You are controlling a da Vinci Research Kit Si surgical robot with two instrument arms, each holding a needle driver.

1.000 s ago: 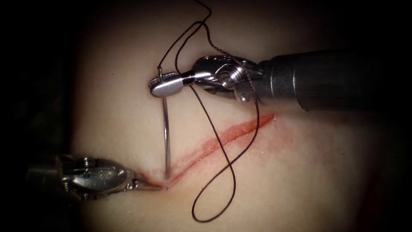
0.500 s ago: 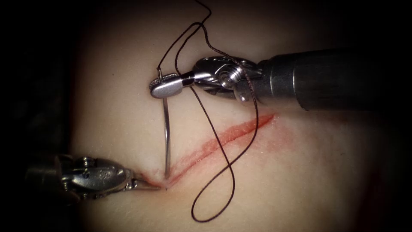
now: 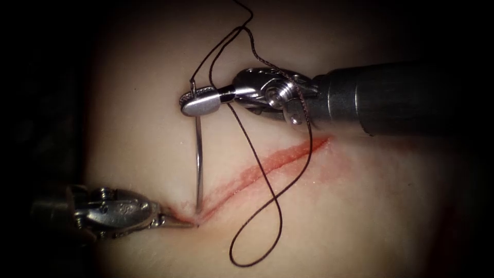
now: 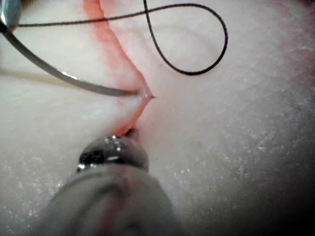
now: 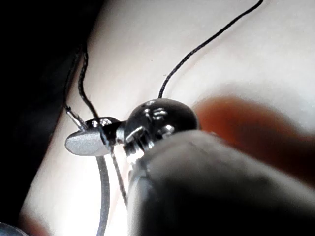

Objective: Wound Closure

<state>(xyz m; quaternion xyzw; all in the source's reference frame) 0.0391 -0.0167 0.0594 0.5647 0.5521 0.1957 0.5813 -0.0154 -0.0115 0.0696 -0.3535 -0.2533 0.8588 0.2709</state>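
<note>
The right tool [image 3: 198, 104] has its jaws pinched on the needle [image 3: 198, 159] near its threaded tail end, above and left of the cut [image 3: 257, 172]. From there the needle curves down to the cut's left end, where its point sits in the tissue [image 3: 370, 206] at the lip of the wound; the left wrist view shows the tip [image 4: 147, 96] poking up through the surface beside the red line. The left tool [image 3: 180, 222] lies low at the picture's left, its thin jaws pressed together with their tip at the cut's end, just beside the needle's point; I cannot tell whether they nip any tissue. To my eye, a clean stitch here wants the needle rotated along its own curve, not shoved straight. The thread [image 3: 257, 226] drapes from the needle's tail over the right tool's wrist and loops across the cut onto the right side, so it looks liable to snag. Open tissue lies right of the cut; the left edge drops into dark close behind the left tool.
</note>
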